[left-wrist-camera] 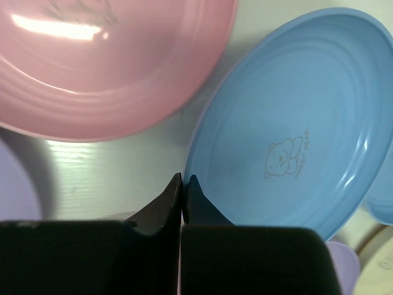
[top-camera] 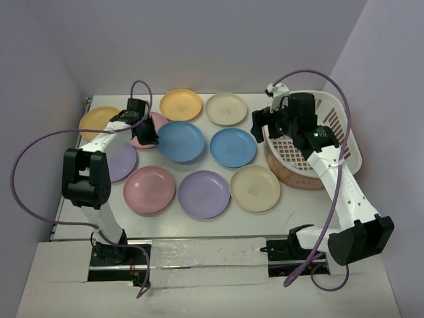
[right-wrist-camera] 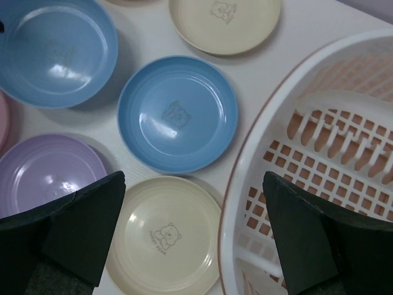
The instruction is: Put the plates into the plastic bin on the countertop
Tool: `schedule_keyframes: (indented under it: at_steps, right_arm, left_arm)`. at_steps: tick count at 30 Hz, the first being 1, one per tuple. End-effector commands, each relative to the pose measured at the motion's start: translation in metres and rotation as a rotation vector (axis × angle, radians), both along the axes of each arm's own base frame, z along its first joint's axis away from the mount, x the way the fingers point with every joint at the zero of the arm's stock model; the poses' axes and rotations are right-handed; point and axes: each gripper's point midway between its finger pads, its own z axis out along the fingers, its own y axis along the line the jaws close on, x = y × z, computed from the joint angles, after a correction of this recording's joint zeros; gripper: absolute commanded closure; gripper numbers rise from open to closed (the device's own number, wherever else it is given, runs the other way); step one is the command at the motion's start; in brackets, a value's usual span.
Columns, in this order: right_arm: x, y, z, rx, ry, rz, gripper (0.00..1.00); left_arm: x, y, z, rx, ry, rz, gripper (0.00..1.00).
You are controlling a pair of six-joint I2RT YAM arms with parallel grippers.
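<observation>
My left pincer pinches left rim of round blue plastic plate, mid-counter, thin edge likely the only purchase. My right pincer spread wide, empty, above left rim of round white lattice plastic bin at counter's right edge.

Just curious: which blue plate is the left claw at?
The left blue plate, its rim pinched by the left gripper; the other blue plate lies untouched nearer the basket.

Lab rig: lavender walls, white countertop

Left claw closed, right claw wide
</observation>
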Motion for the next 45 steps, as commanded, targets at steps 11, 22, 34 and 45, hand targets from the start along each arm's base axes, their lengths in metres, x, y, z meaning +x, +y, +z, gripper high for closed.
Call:
schedule_keyframes:
  at_steps: [11, 22, 34, 45]
  right_arm:
    - [0.019, 0.109, 0.033, 0.094, 0.050, 0.190, 0.03]
    - [0.043, 0.142, 0.006, 0.111, 0.201, 0.173, 0.32]
    - [0.034, 0.146, -0.023, 0.073, 0.295, 0.220, 0.71]
    - [0.050, 0.043, 0.023, 0.200, 0.212, 0.002, 1.00]
  left_arm:
    - [-0.029, -0.045, 0.143, -0.172, -0.325, -0.320, 1.00]
    - [-0.053, -0.080, 0.176, -0.195, -0.419, -0.421, 1.00]
    - [-0.057, -0.094, 0.188, -0.229, -0.451, -0.451, 1.00]
    - [-0.041, -0.082, 0.183, -0.133, -0.449, -0.404, 0.01]
